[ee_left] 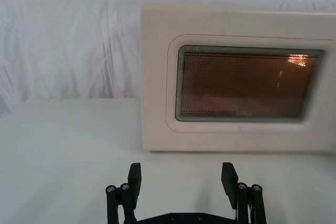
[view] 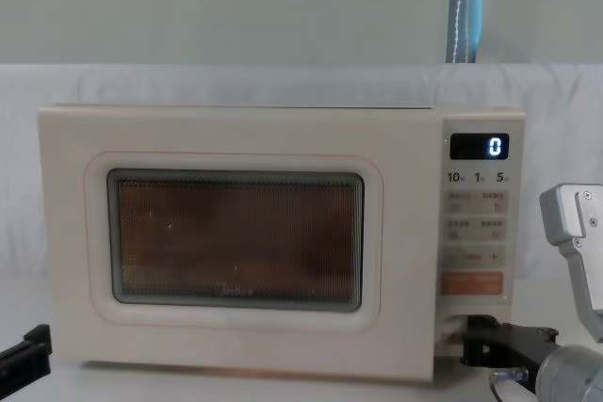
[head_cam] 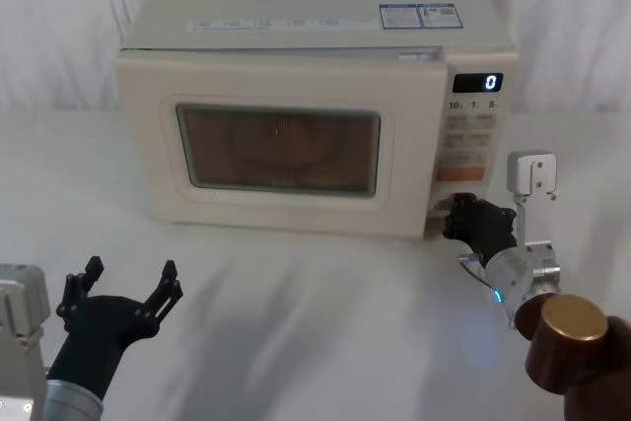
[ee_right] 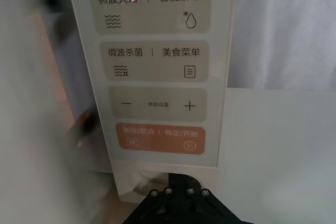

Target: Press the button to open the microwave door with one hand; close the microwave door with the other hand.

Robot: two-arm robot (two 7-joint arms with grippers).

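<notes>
Pressed up at the foot of the narrow cream control panel (ee_right: 157, 77), my right black plastic claw gripper (head_cam: 471, 216) meets the large cream pill-shaped button (ee_right: 152, 178), which lies straight ahead with its long axis sideways; whether this gripper is spread or pinched I cannot tell. Beside it, the wide cream microwave door (view: 236, 237) with dark glass appears closed. My left gripper (head_cam: 120, 293) hovers spread wide over the white cloth surface (head_cam: 296, 322), waiting before the door.

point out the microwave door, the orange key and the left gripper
cream microwave door with dark glass window (view: 236, 237), chest view, window middle
orange rectangular key (ee_right: 160, 138), right wrist view, key's centre
black claw left gripper (head_cam: 123, 291), head view, between its open fingers
</notes>
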